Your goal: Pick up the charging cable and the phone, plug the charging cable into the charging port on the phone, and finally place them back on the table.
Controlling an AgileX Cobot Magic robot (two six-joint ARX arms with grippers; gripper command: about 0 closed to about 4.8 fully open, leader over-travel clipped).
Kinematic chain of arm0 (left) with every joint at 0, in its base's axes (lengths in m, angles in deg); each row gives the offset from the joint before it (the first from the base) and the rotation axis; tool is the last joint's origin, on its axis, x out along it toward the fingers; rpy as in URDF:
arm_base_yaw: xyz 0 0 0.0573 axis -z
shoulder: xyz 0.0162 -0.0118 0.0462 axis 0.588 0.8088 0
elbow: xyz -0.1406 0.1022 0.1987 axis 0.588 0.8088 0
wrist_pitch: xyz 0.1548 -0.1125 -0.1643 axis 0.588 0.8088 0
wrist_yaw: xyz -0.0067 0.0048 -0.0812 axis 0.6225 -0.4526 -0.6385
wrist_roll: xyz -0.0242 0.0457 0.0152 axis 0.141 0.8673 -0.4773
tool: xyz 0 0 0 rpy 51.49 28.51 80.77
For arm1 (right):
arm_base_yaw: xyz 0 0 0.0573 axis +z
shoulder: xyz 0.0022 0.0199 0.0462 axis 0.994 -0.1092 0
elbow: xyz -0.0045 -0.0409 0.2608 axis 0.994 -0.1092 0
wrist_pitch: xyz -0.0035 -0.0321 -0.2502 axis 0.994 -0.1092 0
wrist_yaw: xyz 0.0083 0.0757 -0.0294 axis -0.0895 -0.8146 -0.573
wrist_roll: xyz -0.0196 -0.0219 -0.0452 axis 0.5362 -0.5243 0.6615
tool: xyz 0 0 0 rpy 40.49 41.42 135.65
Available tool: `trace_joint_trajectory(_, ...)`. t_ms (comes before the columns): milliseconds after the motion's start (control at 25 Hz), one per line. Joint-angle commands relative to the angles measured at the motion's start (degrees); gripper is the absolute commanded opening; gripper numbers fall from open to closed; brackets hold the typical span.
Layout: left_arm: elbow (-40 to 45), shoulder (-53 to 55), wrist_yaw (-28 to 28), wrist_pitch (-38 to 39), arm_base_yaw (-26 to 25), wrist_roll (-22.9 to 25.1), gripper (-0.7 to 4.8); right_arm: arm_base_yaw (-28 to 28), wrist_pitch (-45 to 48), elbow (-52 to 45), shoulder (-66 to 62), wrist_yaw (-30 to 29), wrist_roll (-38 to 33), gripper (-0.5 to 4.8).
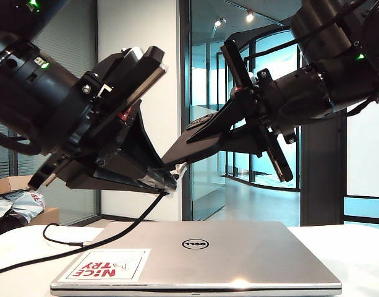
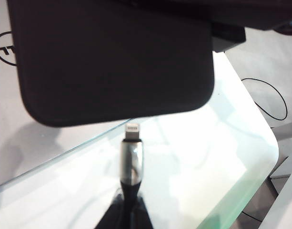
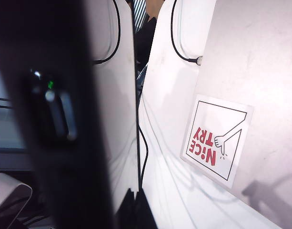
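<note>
The charging cable's silver-white plug (image 2: 131, 151) sticks out of my left gripper (image 2: 129, 217), which is shut on the black cord just behind it. The phone (image 2: 117, 62), a black slab, hangs in front of the plug, whose tip stands a little short of the phone's short edge. The charging port is too dark to make out. In the exterior view my left gripper (image 1: 170, 181) meets the phone (image 1: 186, 148) above the laptop. My right gripper (image 1: 217, 133) is shut on the phone's upper end. The phone's matte back slopes down from my right gripper (image 3: 136, 210).
A silver Dell laptop (image 1: 201, 253) with a red "NICE TRY" sticker (image 1: 106, 265) lies shut on the white table (image 1: 350, 247) under both grippers. The black cord (image 1: 65, 244) trails off to the left across the table. A cardboard box (image 1: 16, 185) sits at the far left.
</note>
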Motion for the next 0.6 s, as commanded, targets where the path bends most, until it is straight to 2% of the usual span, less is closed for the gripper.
trace_joint_trajectory(40, -0.09, -0.13, -0.22, -0.79, 0.2, 0.04, -0.06, 0.07, 2.43, 0.31, 0.48, -1.07, 0.55, -0.06)
trace_joint_trajectory(599, -0.09, -0.13, -0.22, -0.81, 0.2, 0.04, -0.06, 0.07, 0.55, 0.26, 0.48, -2.29, 0.79, -0.06)
